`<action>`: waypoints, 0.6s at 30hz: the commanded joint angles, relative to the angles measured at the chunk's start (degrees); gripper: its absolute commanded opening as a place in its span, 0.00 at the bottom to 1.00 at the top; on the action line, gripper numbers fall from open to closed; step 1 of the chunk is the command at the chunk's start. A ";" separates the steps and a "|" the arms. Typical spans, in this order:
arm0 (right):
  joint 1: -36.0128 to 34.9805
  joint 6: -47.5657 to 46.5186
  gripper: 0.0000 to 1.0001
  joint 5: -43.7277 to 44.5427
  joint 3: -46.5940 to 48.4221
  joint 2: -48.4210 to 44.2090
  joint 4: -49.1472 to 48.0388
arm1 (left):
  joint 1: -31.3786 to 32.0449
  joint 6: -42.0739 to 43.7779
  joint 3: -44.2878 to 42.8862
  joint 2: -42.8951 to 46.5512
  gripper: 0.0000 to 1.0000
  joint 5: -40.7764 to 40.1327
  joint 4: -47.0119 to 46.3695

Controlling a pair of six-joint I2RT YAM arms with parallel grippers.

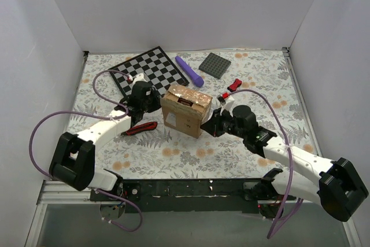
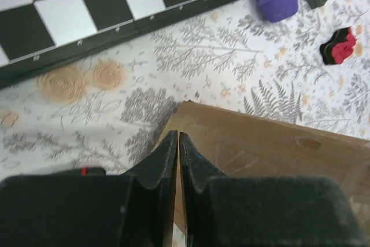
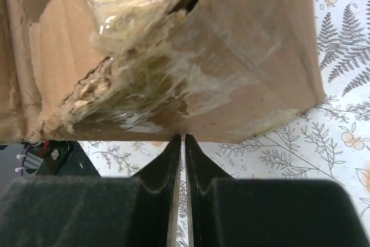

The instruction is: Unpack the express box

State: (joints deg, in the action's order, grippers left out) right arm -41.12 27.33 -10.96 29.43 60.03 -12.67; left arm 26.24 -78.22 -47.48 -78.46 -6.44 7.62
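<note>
Two arms reach in from the near edge of the table (image 1: 231, 154) and meet at the middle, one on each side of the box. The left arm (image 1: 98, 134) stretches far and to the right, and its gripper (image 1: 155, 101) arrives at the left side of the box. In the wrist view the two fingers (image 2: 165, 160) of this gripper are pressed together, with only a very thin line between them. Their tips are at the edge of the cardboard, and I cannot tell if they pinch anything.

The right arm (image 1: 295, 157) stretches far and to the left, low over the table. Its gripper (image 3: 182, 138) is also closed, with the tips at the right side of the box.

There is one brown box (image 1: 186, 110), in the middle of the table between the two grippers. The clear tape on its top is torn and wrinkled.

On the far side lie one chessboard (image 1: 149, 70), one grey square plate (image 1: 215, 65) and one purple cylinder (image 1: 189, 70) between them. One red and black tool (image 1: 141, 128) lies beside the left arm. One small red and black piece (image 1: 234, 85) lies to the right of the box.
</note>
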 commanded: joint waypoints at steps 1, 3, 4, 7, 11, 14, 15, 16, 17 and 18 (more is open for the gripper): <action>-1.24 1.76 0.13 -1.69 0.71 1.67 -7.01 | -1.71 1.74 -5.59 -4.93 0.06 4.24 -8.59; -1.24 1.58 0.13 -0.82 1.24 2.37 -7.02 | -2.33 2.27 -8.14 -7.05 0.06 4.59 -6.32; -1.24 1.50 0.13 -0.47 1.68 2.37 -6.50 | -2.59 2.80 -9.98 -8.28 0.07 4.50 -5.52; -1.15 0.53 0.14 2.51 2.47 1.15 -3.79 | -3.91 3.07 -12.19 -8.91 0.13 2.23 -1.74; -1.06 -1.49 0.24 7.52 4.66 -2.54 2.72 | -6.02 4.12 -13.86 -6.46 0.37 -2.17 3.27; -0.98 -2.89 0.43 9.11 6.16 -5.17 7.82 | -6.90 5.52 -16.14 -4.34 0.62 -5.59 8.00; -1.06 -3.42 0.46 9.12 6.77 -5.97 9.66 | -6.99 6.14 -16.50 -2.42 0.65 -6.65 9.68; -1.06 -3.86 0.48 9.12 6.87 -6.76 10.55 | -6.99 6.06 -16.50 -1.36 0.68 -8.49 11.09; -1.06 -4.65 0.50 8.42 6.87 -8.16 11.08 | -6.99 5.80 -16.15 0.04 0.70 -9.11 13.97; -1.06 -5.00 0.51 8.06 6.52 -8.78 11.95 | -6.99 4.49 -14.84 2.67 0.74 -9.90 15.13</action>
State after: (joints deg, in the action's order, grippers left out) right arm -42.02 25.39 -3.99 33.28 54.96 -5.23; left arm 19.38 -73.97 -61.41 -84.58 -10.22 14.15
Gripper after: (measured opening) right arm 0.490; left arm 0.688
